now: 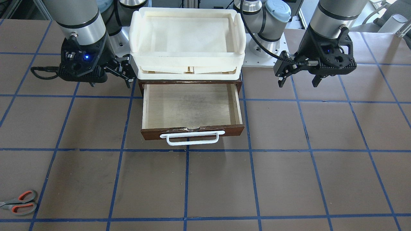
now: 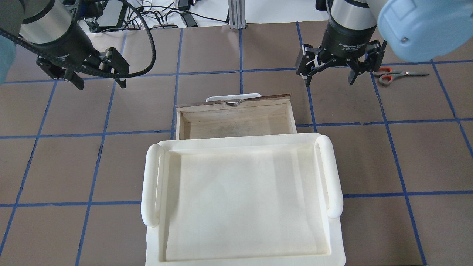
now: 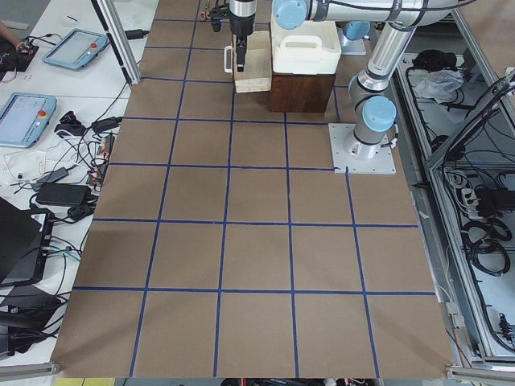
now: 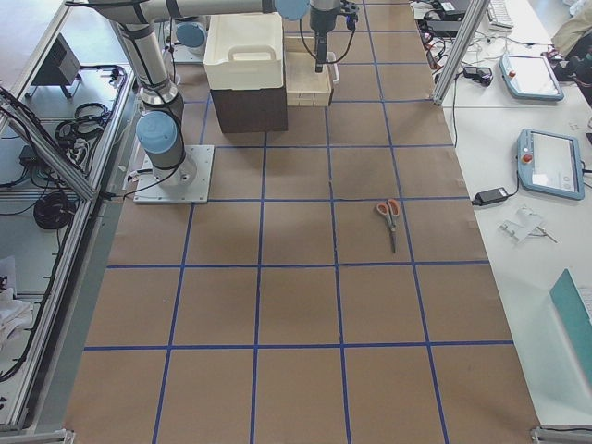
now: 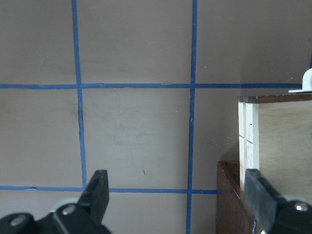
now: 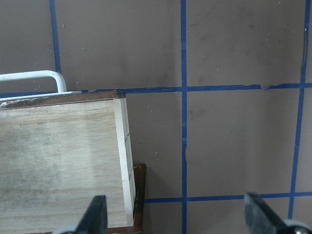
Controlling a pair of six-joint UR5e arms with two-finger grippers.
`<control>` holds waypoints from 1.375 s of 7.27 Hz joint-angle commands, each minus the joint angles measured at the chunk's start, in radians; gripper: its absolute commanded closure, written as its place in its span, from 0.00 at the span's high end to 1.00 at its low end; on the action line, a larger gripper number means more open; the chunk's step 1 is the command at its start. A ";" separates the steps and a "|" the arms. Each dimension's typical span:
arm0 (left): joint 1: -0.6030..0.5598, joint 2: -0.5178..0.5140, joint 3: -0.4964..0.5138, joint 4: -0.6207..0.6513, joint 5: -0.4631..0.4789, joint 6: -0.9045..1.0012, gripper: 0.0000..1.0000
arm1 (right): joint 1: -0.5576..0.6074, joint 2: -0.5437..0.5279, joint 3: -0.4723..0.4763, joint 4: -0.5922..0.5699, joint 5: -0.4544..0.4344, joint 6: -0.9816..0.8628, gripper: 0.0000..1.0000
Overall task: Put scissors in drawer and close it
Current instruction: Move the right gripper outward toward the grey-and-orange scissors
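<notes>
The scissors [image 1: 19,202] have grey handles lined orange-red and lie flat on the table, far out on my right side; they also show in the overhead view [image 2: 395,75] and the exterior right view [image 4: 388,217]. The dark brown drawer [image 1: 192,107] stands pulled open with its pale interior empty, and its white bar handle [image 1: 192,138] faces away from me. My right gripper [image 2: 329,79] is open and empty, hovering right of the drawer, between it and the scissors. My left gripper [image 2: 99,81] is open and empty, hovering left of the drawer.
Cream-white plastic trays [image 2: 147,184] sit stacked on the brown cabinet behind the open drawer. The brown table [image 1: 289,179] is marked with a blue tape grid. Operator tables with tablets [image 4: 546,162] border the far side.
</notes>
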 commanded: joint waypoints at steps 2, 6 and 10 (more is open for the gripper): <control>0.000 0.000 0.000 -0.004 0.006 0.000 1.00 | -0.054 0.014 0.001 -0.020 -0.003 -0.151 1.00; 0.000 0.000 0.000 -0.007 0.004 0.000 1.00 | -0.258 0.139 0.002 -0.103 -0.018 -0.577 1.00; 0.000 0.000 0.000 -0.005 0.001 -0.001 1.00 | -0.350 0.325 0.002 -0.375 -0.099 -1.023 1.00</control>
